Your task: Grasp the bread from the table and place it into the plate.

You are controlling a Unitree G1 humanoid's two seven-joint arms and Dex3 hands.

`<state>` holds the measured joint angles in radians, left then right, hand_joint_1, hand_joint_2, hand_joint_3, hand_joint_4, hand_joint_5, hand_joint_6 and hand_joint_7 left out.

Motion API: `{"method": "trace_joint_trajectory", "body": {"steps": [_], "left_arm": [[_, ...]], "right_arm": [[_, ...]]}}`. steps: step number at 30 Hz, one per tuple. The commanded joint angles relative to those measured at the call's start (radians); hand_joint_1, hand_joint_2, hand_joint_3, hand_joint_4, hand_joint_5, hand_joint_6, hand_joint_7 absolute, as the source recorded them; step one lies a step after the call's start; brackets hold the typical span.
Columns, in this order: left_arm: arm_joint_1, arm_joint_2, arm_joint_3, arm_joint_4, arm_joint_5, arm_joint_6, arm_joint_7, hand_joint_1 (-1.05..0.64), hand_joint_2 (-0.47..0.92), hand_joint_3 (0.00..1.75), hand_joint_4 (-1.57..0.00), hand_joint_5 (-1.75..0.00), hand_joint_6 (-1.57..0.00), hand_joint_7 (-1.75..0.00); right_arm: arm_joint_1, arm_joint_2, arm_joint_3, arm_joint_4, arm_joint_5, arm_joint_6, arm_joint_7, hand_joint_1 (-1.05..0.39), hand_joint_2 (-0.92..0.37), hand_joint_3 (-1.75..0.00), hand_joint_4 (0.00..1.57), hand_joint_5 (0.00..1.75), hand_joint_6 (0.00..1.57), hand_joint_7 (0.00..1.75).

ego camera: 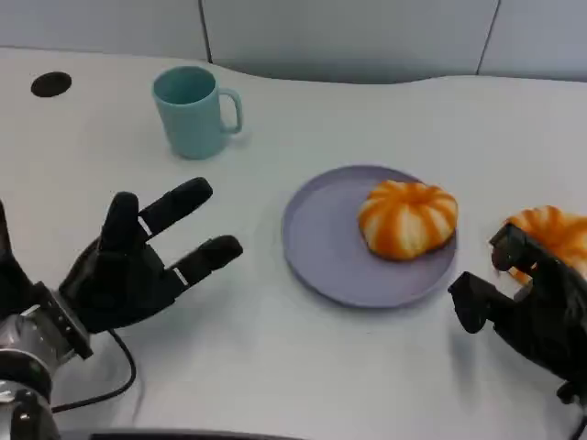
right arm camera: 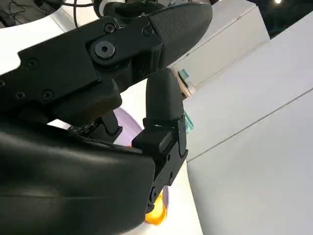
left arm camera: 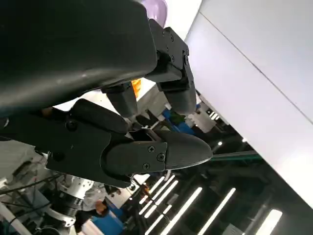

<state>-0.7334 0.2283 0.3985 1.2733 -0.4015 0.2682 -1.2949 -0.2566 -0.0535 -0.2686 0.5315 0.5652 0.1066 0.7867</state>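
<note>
Head view: one bread sits on the plate while a second waits at the right hand.

Farthest left, the left hand (ego camera: 124,266) hovers over the table with fingers spread and nothing in them, seemingly idle and kept clear of the work. Beyond its fingertips stands a teal mug (ego camera: 194,111), its inside visible from this angle. Between the two hands lies the purple plate (ego camera: 326,243), which holds one orange-striped bread (ego camera: 407,218) on the side nearer the right hand. The right hand (ego camera: 532,307) has its fingers apart and curved, gripping nothing. Just beyond its fingers, on the table beside the plate, lies the second bread (ego camera: 553,233), probably the next to grasp.
</note>
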Motion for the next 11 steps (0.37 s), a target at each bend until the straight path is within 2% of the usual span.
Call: {"method": "trace_joint_trajectory", "body": {"steps": [1, 5, 8, 9, 11], "left_arm": [[-0.019, 0.022, -0.004, -0.002, 0.014, -0.028, 0.01, -0.84, 0.92, 0.4, -0.1, -1.68, -0.33, -1.17], [-0.02, 0.02, -0.004, 0.001, 0.015, -0.037, -0.007, -0.84, 0.92, 0.43, -0.11, -1.74, -0.32, -1.32], [-0.021, 0.02, -0.004, 0.001, 0.016, -0.037, -0.008, -0.84, 0.92, 0.43, -0.11, -1.75, -0.31, -1.34], [-0.021, 0.019, -0.003, 0.002, 0.015, -0.038, -0.011, -0.84, 0.92, 0.43, -0.13, -1.75, -0.31, -1.4], [-0.021, 0.017, -0.003, 0.002, 0.014, -0.037, -0.017, -0.84, 0.92, 0.43, -0.18, -1.75, -0.28, -1.64]], "right_arm": [[-0.001, -0.01, -0.01, -0.001, 0.002, -0.002, -0.007, -0.41, -0.88, 0.0, 0.9, 1.75, 0.65, 1.75], [-0.004, -0.009, -0.011, 0.006, 0.003, -0.009, 0.001, -0.41, -0.88, 0.0, 0.91, 1.75, 0.67, 1.75], [-0.005, -0.009, -0.011, 0.007, 0.003, -0.009, 0.002, -0.41, -0.88, 0.0, 0.91, 1.75, 0.67, 1.75], [-0.006, -0.011, -0.012, 0.008, 0.004, -0.003, 0.0, -0.41, -0.88, 0.0, 0.91, 1.75, 0.67, 1.75], [-0.007, -0.013, -0.013, 0.011, 0.006, 0.003, 0.0, -0.41, -0.88, 0.0, 0.91, 1.75, 0.67, 1.75]]}}
